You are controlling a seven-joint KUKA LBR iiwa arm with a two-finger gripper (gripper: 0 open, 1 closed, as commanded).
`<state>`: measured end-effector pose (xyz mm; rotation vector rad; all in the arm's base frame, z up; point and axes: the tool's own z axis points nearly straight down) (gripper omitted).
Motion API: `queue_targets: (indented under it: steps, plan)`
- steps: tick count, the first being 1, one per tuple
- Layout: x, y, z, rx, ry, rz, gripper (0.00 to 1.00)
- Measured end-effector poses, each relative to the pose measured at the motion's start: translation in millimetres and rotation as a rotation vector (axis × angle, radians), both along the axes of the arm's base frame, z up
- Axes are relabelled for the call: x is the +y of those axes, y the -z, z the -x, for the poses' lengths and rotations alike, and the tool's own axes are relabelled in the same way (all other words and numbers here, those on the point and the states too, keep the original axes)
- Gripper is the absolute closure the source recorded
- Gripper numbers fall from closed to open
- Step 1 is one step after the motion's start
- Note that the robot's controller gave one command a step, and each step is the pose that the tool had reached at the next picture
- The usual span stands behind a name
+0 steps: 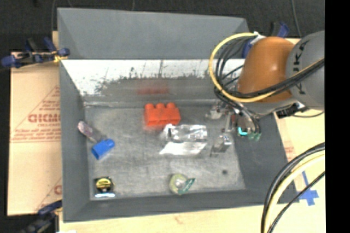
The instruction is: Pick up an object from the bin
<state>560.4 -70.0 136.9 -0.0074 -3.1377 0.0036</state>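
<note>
Crumpled clear wrapper (185, 140): found mid-floor in the bin (70, 144), just beside the hand (220, 136), on its view-left side. Seen with long axis roughly across the view, pointing toward the hand. Hand state: could not be told. Hand hung low over the floor, below the orange wrist cover (265, 70). Noted farther out: red block (162, 114) just behind the wrapper; greenish ball (179, 184) near the front wall.

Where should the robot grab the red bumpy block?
Probably from straight above, pinching its two long sides, the narrower way across. The red block lies flat on the bin floor; mind the crumpled clear wrapper close to its front corner.
</note>
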Motion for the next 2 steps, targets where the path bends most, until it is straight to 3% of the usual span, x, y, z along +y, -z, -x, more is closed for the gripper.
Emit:
queue_targets:
  steps: [1, 2]
  plan:
    - [47.7, 55.5, -39.8, -0.011, 0.018, -0.001, 0.00]
    - [47.3, 55.4, -40.4, -0.010, 0.016, 0.001, 1.00]
